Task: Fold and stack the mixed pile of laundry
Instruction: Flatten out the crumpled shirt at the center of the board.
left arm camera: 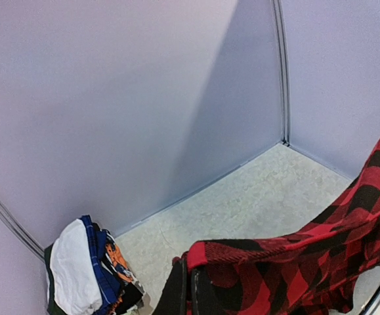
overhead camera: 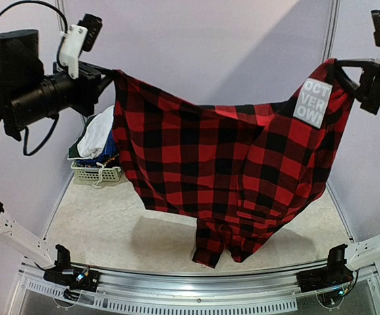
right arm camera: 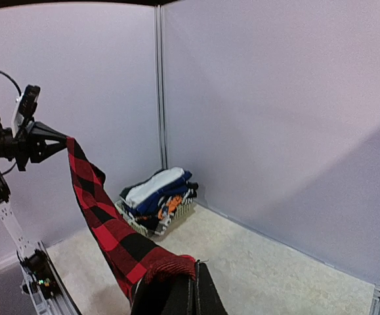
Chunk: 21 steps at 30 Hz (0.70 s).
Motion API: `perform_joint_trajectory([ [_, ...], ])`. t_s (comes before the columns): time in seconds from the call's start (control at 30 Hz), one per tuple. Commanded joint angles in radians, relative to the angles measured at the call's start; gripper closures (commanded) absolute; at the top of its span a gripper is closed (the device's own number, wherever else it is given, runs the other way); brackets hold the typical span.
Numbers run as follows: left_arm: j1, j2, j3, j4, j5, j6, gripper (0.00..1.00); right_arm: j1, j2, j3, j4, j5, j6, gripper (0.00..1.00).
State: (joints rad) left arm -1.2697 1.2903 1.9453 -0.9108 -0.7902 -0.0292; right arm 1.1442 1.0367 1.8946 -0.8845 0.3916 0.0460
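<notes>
The red-and-black plaid shirt (overhead camera: 229, 164) with a white lettered patch (overhead camera: 310, 102) hangs spread out in the air between both arms, its lower end near the table. My left gripper (overhead camera: 113, 77) is shut on its upper left corner; the wrist view shows the cloth (left arm camera: 288, 262) pinched at my left gripper (left arm camera: 191, 275). My right gripper (overhead camera: 337, 69) is shut on the upper right corner, also seen in the right wrist view as cloth (right arm camera: 111, 230) held in my right gripper (right arm camera: 195, 279). More of the laundry pile (overhead camera: 98, 138) lies in a basket.
A small white lattice basket (overhead camera: 96, 172) stands at the back left corner, holding white, blue checked and orange-printed cloth (right arm camera: 157, 193); it also shows in the left wrist view (left arm camera: 84, 272). Pale walls (overhead camera: 229, 46) close the table (overhead camera: 111, 216) at back and sides.
</notes>
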Motion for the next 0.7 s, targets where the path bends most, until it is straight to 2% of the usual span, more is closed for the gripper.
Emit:
perform_joint_trajectory([
  [0.0,0.002,0.008,0.151,0.011,-0.031,0.135,1.0,-0.004,0.067,0.207,-0.056,0.02,-0.035,1.0],
  [0.13,0.003,0.03,0.244,0.044,-0.11,0.218,1.0,-0.002,0.159,0.395,-0.061,0.19,-0.086,1.0],
  [0.23,0.015,0.05,0.248,0.127,-0.244,0.293,1.0,-0.003,0.168,0.404,0.026,0.385,-0.118,1.0],
  [0.3,0.046,0.071,0.246,0.132,-0.267,0.279,1.0,-0.003,0.164,0.346,0.098,0.485,-0.137,1.0],
  [0.4,0.137,0.13,0.222,0.057,-0.243,0.179,1.0,-0.003,0.164,0.195,0.2,0.635,-0.155,1.0],
  [0.47,0.234,0.192,0.167,-0.004,-0.141,0.075,1.0,-0.007,0.17,0.052,0.338,0.723,-0.177,1.0],
  [0.53,0.355,0.248,0.077,-0.02,-0.001,-0.028,1.0,-0.064,0.175,-0.058,0.355,0.686,-0.182,1.0],
  [0.67,0.537,0.403,-0.116,0.025,0.249,-0.166,1.0,-0.334,0.259,-0.189,0.175,0.419,0.148,1.0],
])
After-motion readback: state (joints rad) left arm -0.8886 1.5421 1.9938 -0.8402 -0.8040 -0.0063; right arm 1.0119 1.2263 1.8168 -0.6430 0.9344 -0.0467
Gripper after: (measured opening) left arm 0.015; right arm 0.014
